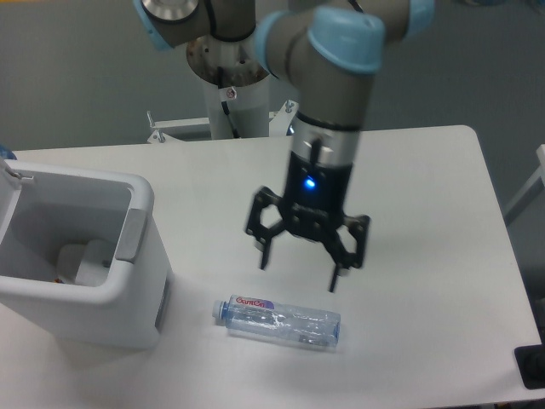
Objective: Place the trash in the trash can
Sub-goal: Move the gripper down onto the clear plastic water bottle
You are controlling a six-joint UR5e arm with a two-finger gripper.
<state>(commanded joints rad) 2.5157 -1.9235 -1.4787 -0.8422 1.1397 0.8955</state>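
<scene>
A clear crushed plastic bottle [281,321] with a blue cap and a red-lettered label lies on its side on the white table, cap end to the left. My gripper [300,275] hangs open high above it, with nothing between the fingers. The white trash can [140,281] stands at the left edge with its lid up. Inside it a pale crumpled item [88,261] rests on the bottom.
The arm's base column [232,60] rises behind the table's far edge, with metal brackets [332,111] beside it. A dark object [532,366] sits at the table's lower right corner. The table edge runs down the right side.
</scene>
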